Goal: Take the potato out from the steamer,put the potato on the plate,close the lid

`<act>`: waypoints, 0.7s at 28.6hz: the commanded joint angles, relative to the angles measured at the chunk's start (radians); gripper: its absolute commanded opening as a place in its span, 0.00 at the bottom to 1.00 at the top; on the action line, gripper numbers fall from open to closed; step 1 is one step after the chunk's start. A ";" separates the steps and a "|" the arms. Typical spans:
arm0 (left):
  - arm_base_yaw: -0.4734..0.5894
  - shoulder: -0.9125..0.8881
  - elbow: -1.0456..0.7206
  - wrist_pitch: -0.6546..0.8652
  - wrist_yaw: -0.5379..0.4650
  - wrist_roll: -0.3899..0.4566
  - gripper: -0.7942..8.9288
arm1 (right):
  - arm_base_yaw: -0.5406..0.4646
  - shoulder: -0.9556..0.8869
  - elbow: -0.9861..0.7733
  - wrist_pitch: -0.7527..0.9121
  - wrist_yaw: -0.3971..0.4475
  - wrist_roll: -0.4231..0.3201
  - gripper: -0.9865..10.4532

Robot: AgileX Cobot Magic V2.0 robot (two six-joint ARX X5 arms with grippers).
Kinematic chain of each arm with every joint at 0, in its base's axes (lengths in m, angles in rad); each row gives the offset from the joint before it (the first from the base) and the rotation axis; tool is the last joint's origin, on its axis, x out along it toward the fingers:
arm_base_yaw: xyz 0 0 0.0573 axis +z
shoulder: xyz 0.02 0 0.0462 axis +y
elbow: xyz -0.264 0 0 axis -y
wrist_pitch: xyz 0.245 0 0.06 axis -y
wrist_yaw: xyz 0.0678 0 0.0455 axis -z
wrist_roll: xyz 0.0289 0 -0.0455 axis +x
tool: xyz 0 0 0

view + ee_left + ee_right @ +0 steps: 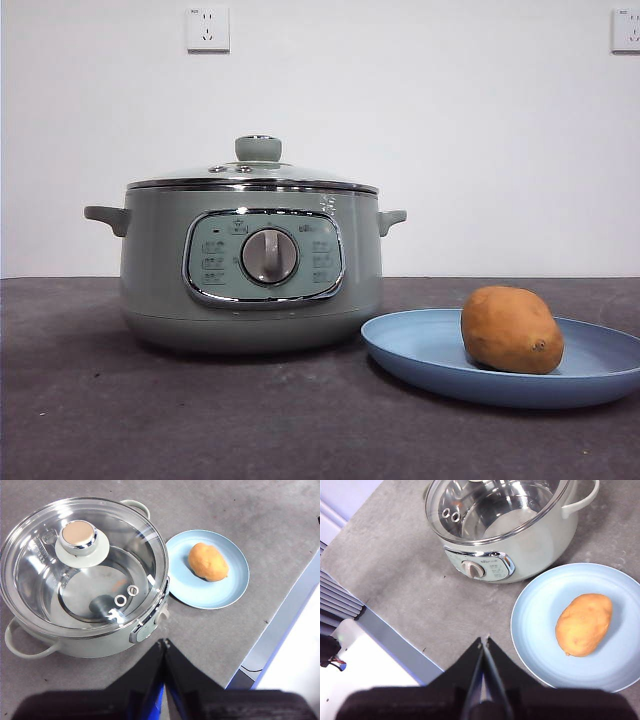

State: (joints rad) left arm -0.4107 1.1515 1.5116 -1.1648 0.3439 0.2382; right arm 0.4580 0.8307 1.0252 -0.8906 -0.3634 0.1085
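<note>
Front view shows the lid [252, 176] seated on the steamer [250, 270] and the potato [511, 329] on the plate [430, 350], so both claws, left claw [164, 642] and right claw [484, 641], pressed together and holding nothing, should only stay high and clear.

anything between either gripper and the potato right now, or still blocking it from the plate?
Nothing visible. The potato already lies on the plate, beside the steamer, whose lid is on. Left gripper and right gripper both hang shut and empty above the table, with open air below them.
</note>
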 commanded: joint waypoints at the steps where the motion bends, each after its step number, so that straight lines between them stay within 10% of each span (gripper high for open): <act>1: -0.003 -0.001 0.002 0.019 -0.002 -0.002 0.08 | 0.001 0.000 0.001 0.003 0.003 -0.005 0.09; 8: -0.001 -0.001 0.002 0.044 -0.005 -0.002 0.08 | 0.001 0.000 0.001 0.003 0.003 -0.005 0.09; 20: 0.230 -0.201 -0.138 0.621 -0.002 -0.001 0.08 | 0.001 0.000 0.001 0.002 0.003 -0.005 0.09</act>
State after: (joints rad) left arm -0.1967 0.9691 1.4220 -0.6060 0.3374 0.2386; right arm 0.4580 0.8307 1.0252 -0.8909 -0.3634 0.1085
